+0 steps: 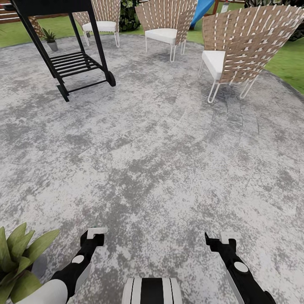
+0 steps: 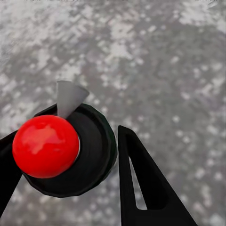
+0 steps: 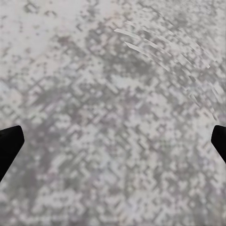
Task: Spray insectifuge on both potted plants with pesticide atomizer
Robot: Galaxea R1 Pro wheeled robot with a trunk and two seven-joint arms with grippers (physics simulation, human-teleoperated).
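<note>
The left pincer [image 2: 70,160] grips the pesticide atomizer [image 2: 66,150] just right of the near potted plant [image 1: 17,257]; right pincer [image 3: 113,141] gapes empty.

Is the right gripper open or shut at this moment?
Open. In the right wrist view, the right gripper has its two dark fingertips at opposite edges, with bare stone patio between them.

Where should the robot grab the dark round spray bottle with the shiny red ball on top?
Pinch its dark round body from two opposite sides, below the red ball. The body is evenly curved there, and the grey nozzle is left free.
</note>
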